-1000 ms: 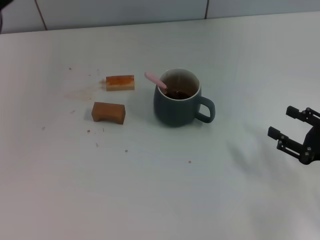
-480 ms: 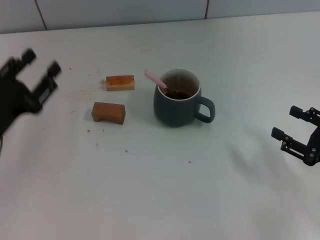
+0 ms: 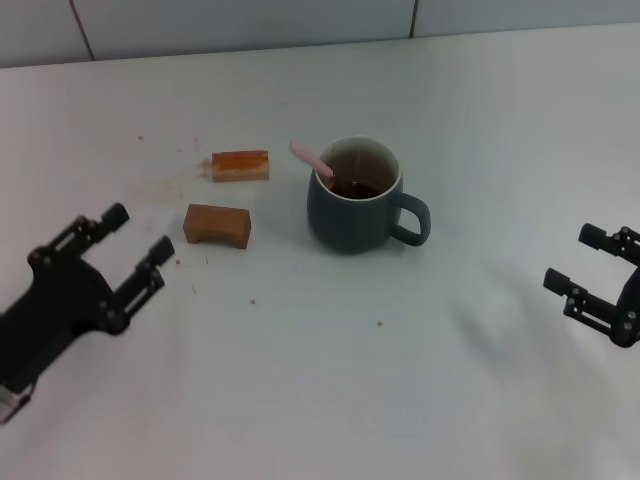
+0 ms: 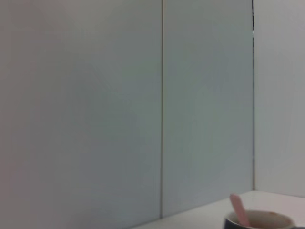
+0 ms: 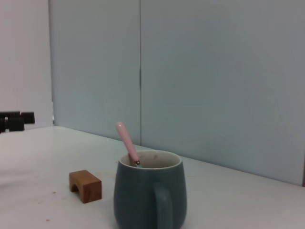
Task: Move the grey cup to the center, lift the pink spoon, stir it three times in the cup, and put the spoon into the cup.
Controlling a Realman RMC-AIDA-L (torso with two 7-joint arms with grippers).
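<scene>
The pale pink-handled metal spoon point(image 3: 311, 160) leans inside the dark grey-teal ceramic cup point(image 3: 352, 197), seemingly finished; left end effector point(image 3: 128, 248) and right end effector point(image 3: 590, 263) flank the cup, fingers spread wide, empty.

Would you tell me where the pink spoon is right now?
In the head view the pink spoon stands inside the grey cup near the table's middle, its handle leaning over the rim toward the robot's left, just right of the two brown blocks.

Head camera: high, looking down at grey cup point(image 3: 354, 196) on tabletop point(image 3: 330, 380) | right wrist: low, level, near cup's handle side | left wrist: low, wall-facing, cup rim at edge | shared: cup, pink spoon point(image 3: 311, 160)
</scene>
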